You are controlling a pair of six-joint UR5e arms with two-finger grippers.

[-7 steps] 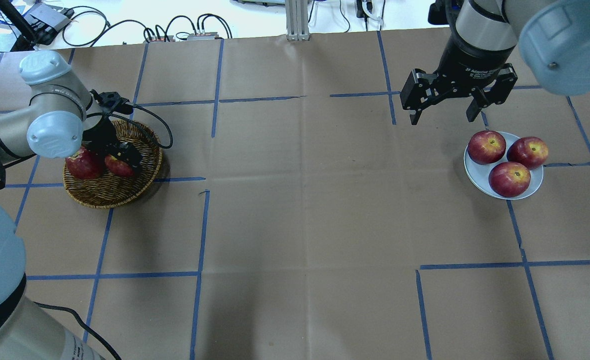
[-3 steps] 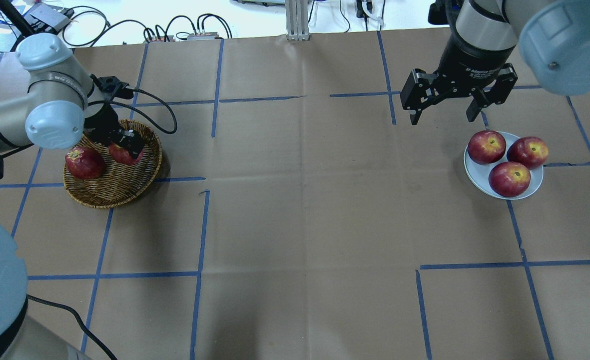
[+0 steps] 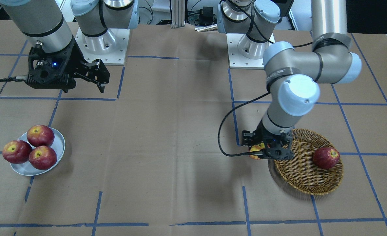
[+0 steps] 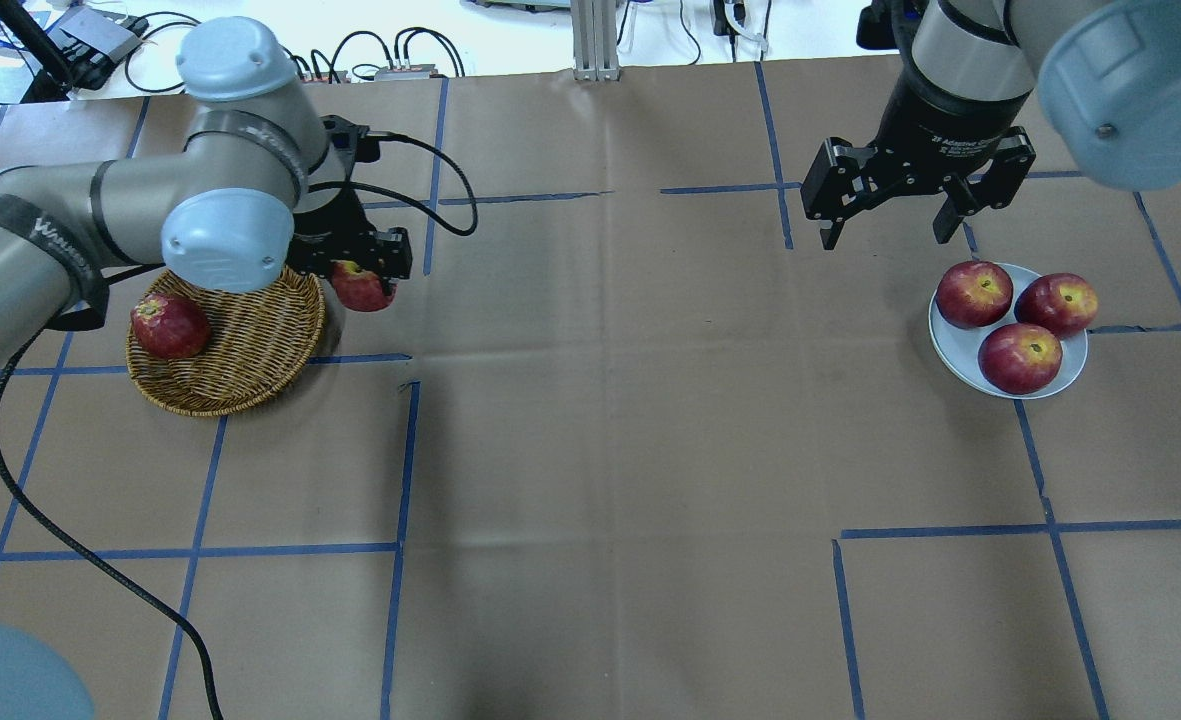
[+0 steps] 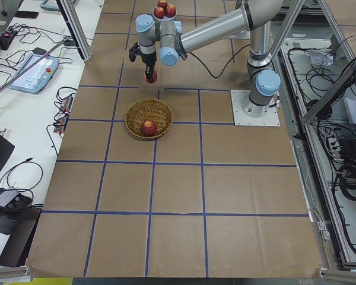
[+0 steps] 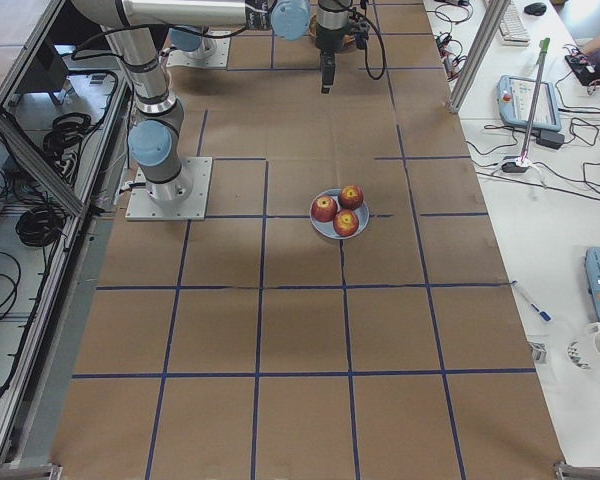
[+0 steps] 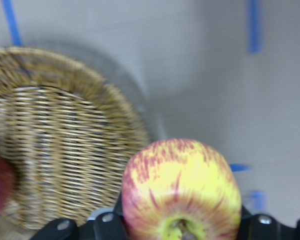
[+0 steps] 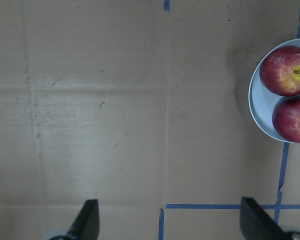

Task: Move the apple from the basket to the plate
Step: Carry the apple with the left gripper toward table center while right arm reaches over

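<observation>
- The table (image 4: 600, 450) is covered in brown paper with a grid of blue tape lines.
- The left arm (image 4: 130, 205) reaches in over the far side of the basket. A black cable (image 4: 440, 185) loops off its wrist.
- The right arm (image 4: 960, 60) hangs over the far right part of the table, just behind the plate.
- The basket (image 4: 250, 335) is the round wicker one, sitting flat on the paper at the left side. It's well apart from the plate.
- The right gripper (image 4: 887, 240) has its fingers spread wide with nothing between them. It's up off the table, near the plate's far edge but not touching anything.
- The left gripper (image 4: 365, 270) is clamped around the apple, one finger on each side.
- The plate (image 4: 953, 345) is small and pale grey, over on the right, and pretty much full.
- Three dark red apples (image 4: 1020, 358) sit on the plate, packed together and touching.
- One more dark red apple (image 4: 170, 326) lies in the basket, toward its left side.
- The apple (image 7: 182, 185) is the yellow one with red streaks. It's held in the air by the left gripper, just outside the basket's rim on the side facing the middle of the table. In the wrist view the stem end faces the camera, with the basket rim and bare paper below it.
</observation>
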